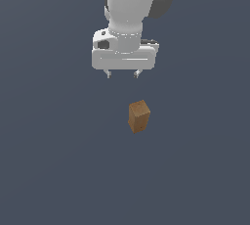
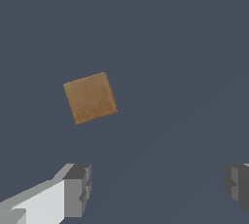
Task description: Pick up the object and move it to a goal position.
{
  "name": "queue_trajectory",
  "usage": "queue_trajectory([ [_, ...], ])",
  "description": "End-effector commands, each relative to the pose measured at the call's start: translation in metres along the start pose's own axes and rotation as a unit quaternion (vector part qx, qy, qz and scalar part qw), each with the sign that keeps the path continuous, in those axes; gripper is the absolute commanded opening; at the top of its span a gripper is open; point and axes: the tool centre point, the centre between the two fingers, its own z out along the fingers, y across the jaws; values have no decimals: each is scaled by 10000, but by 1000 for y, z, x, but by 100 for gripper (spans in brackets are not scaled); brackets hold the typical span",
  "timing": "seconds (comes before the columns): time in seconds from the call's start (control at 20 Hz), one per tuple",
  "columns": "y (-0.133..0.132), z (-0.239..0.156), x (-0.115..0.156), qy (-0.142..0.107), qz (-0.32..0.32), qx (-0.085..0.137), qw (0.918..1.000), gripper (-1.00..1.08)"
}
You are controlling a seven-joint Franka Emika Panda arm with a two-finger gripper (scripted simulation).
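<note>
Plain dark grey-blue surface point(image 1: 49, 170) all around.

The exterior view faces the arm from the front, looking steeply down, at middling range. The wrist view looks straight down past the gripper point(image 2: 155, 189) fingertips, well above the floor. Both views share the block point(image 1: 138, 116) point(image 2: 90, 97) and the dark floor point(image 1: 49, 170) point(image 2: 185, 47).

Tan-brown block point(image 1: 138, 116), white tool point(image 1: 122, 74), slate-blue ground point(image 1: 49, 160).
</note>
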Motion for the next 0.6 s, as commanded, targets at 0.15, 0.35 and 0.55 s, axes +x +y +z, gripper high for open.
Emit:
queue_trajectory([
  [0.15,-19,28,16,-15,-407,69,9991,100],
  [0.35,-39,57,31,-23,-808,151,9966,100],
  [0.55,-56,81,40,-26,-1128,225,9934,100],
])
